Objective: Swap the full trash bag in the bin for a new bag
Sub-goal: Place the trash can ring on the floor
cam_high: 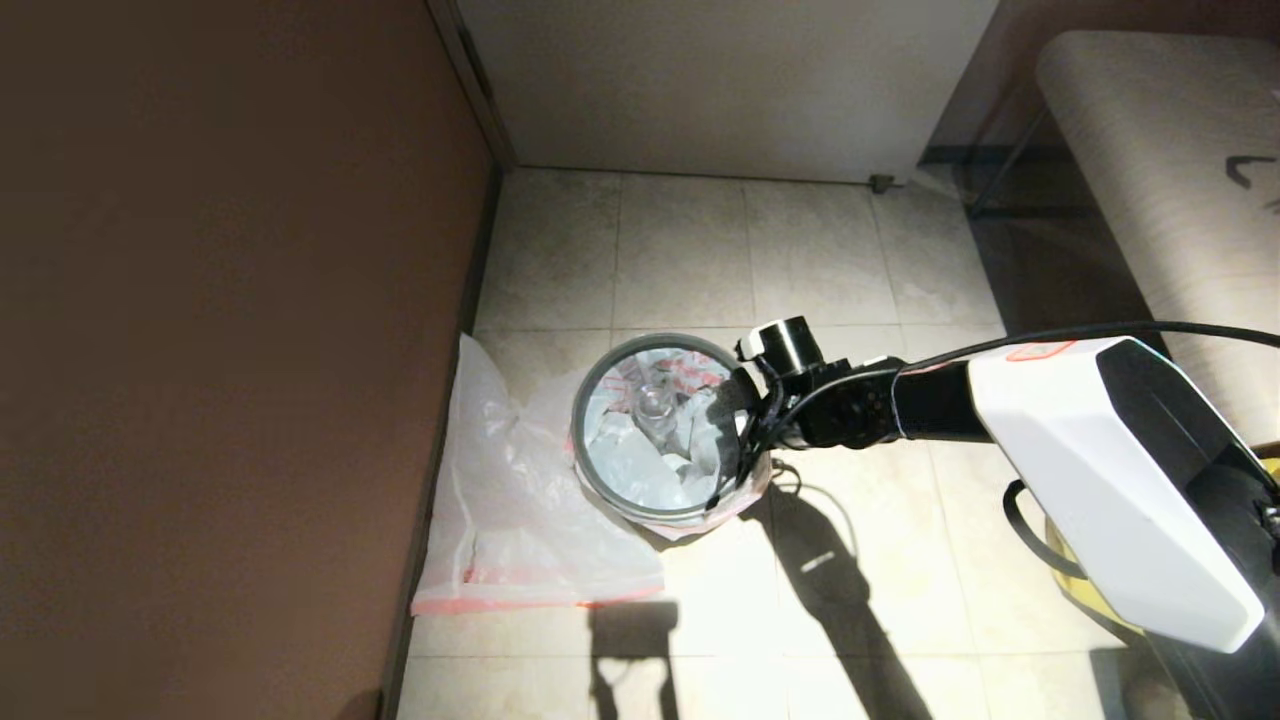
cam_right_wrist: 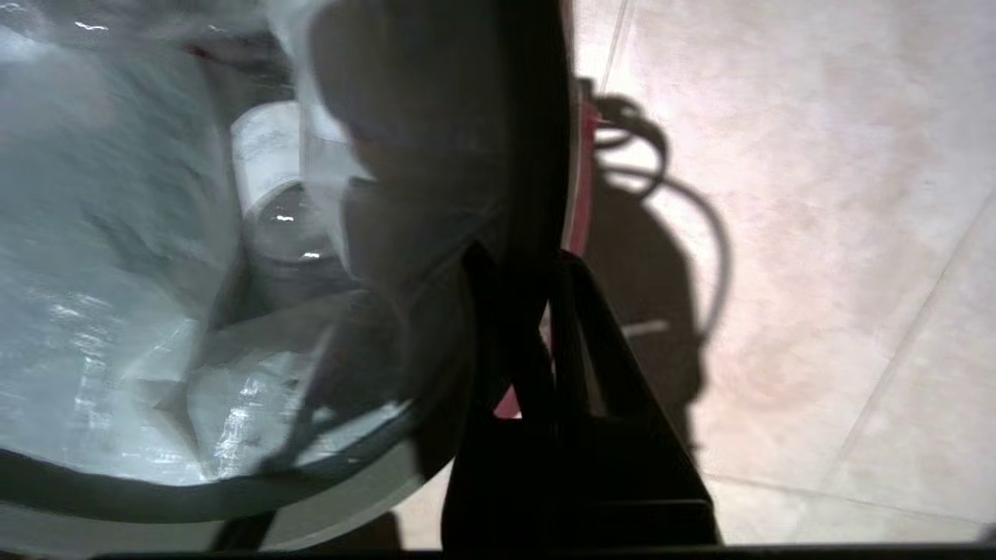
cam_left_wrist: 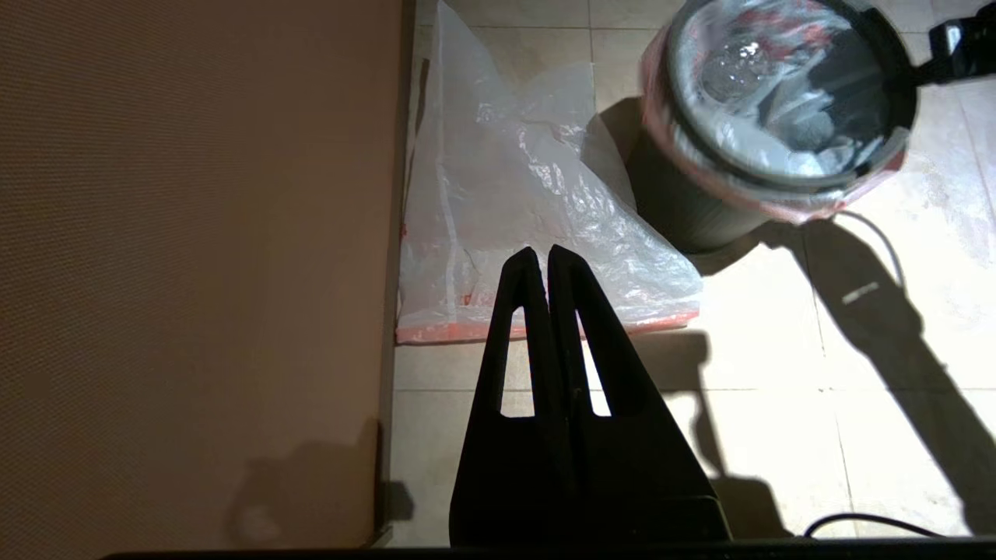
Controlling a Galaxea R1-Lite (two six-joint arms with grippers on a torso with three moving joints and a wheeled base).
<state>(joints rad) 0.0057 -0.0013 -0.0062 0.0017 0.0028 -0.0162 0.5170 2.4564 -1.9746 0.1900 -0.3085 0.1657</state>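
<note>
Your right gripper [cam_high: 742, 440] sat at the bin's [cam_left_wrist: 685, 210] right rim, one finger inside and one outside, the fingers pinched almost together on the rim of the bin and the film of the full bag [cam_high: 640, 455] folded over it. The bin was a small round black pail with a thin grey hoop [cam_high: 600, 480] at its mouth, standing on the pale tiled floor [cam_high: 850, 600] just beside the brown wall [cam_high: 220, 350]. The full bag still lined it: thin, cloudy white plastic, crumpled and glossy, with a red-pink band [cam_left_wrist: 825, 206] turned down outside the rim. A clear bottle [cam_high: 655, 405] stood among the folds inside.

The new bag [cam_high: 520, 510] lay on the floor between the wall and the bin, its near corner touching the bin's foot. It was smooth, mostly flat film with soft creases and a red-pink edge along its lower side.

Your left gripper [cam_left_wrist: 540, 257] hung above the floor near the new bag, its tapered black fingers pressed tip to tip, holding nothing.
</note>
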